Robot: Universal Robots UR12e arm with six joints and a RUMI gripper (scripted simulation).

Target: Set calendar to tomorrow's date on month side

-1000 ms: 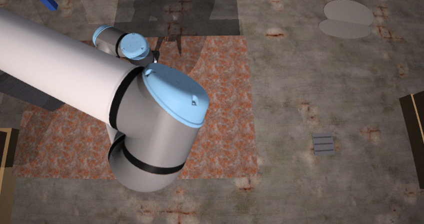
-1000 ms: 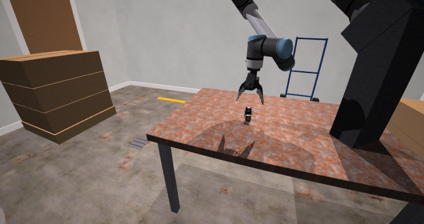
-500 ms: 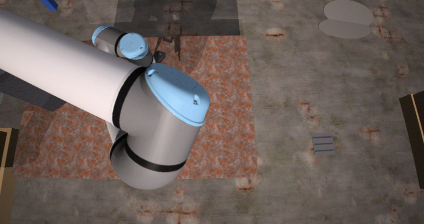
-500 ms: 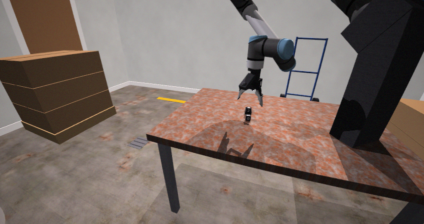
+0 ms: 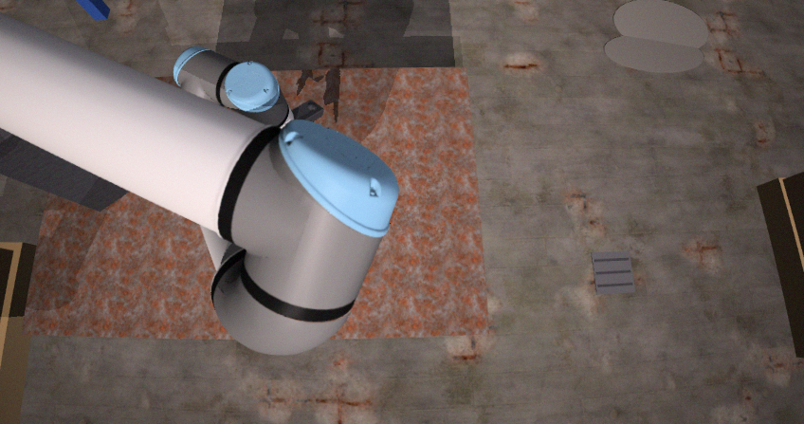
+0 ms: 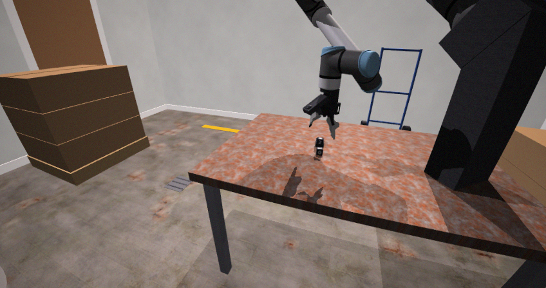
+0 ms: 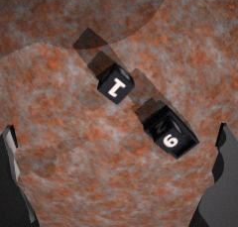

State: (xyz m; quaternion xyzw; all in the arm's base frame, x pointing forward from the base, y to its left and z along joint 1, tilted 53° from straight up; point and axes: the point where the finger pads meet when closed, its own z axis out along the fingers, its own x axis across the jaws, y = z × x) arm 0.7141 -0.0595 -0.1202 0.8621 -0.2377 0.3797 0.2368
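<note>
One black cube [image 7: 116, 84] [image 6: 319, 152] stands on the table outside the tray, nearer the exterior camera. It has a white 1 on top and a 0 facing the exterior camera. The other black cube [image 7: 170, 138] [image 6: 319, 142] sits in the small black tray [image 7: 189, 148]. Its top reads as a 6 in the wrist view, and a 2 shows on its side toward the exterior camera. The month's name cannot be read. My gripper [image 7: 115, 127] [image 6: 322, 131] is open and empty above the table, turned at an angle to the tray. The arm hides the cubes and tray in the top view.
The cubes stand on the red-mottled table [image 5: 434, 193] [image 6: 268, 131]. The arm's black pedestal [image 6: 486, 105] rises at the right in the exterior view. Stacked boxes [image 6: 87, 109] and a blue hand truck [image 6: 396, 92] stand off the table.
</note>
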